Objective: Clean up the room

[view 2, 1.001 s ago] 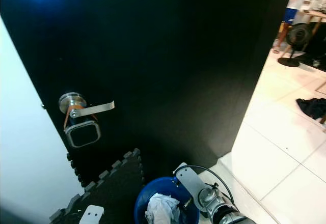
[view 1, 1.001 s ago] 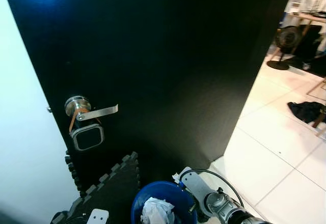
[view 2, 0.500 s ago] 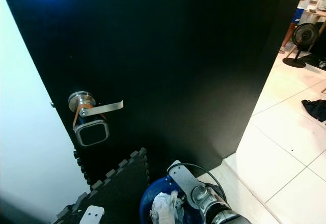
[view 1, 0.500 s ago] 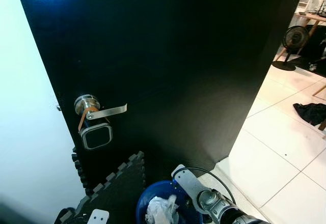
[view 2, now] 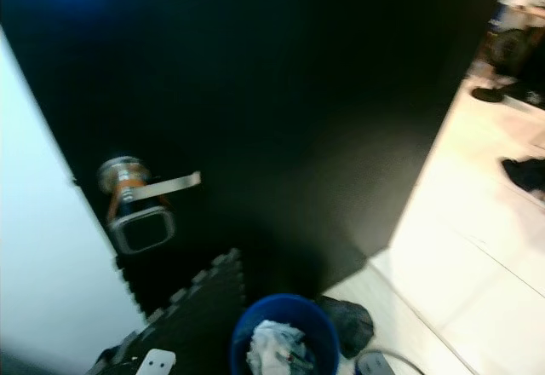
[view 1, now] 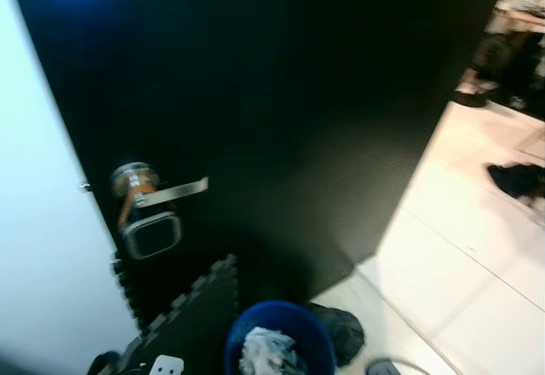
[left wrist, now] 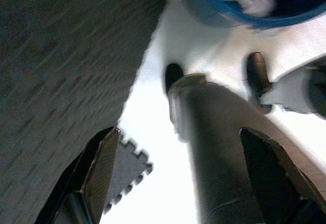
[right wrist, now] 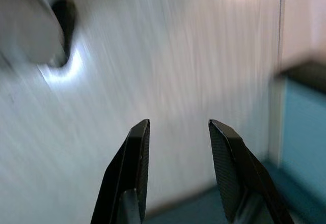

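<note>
A blue bucket [view 1: 279, 339] with crumpled white trash [view 2: 274, 345] inside stands on the floor at the bottom of the blurred eye views. A dark crumpled cloth [view 1: 341, 332] lies against the bucket's right side, and another dark garment [view 1: 514, 179] lies on the white tiles at far right. In the left wrist view my left gripper [left wrist: 181, 132] hangs open and holds nothing, above my own grey leg [left wrist: 224, 147], with the bucket's rim [left wrist: 244, 18] beyond. In the right wrist view my right gripper [right wrist: 179, 124] is open over blurred pale floor.
A black door [view 1: 281, 94] with a silver lever handle [view 1: 166, 193] and a lock pad [view 1: 150, 236] stands right in front. A dark foam puzzle mat [view 1: 192, 311] lies at its foot. A white wall [view 1: 43, 247] is to the left, white tiles [view 1: 460, 256] to the right.
My right arm, which reached beside the bucket, has dropped almost out of the eye views, uncovering the dark cloth. The head camera has shaken and the picture is now blurred.
</note>
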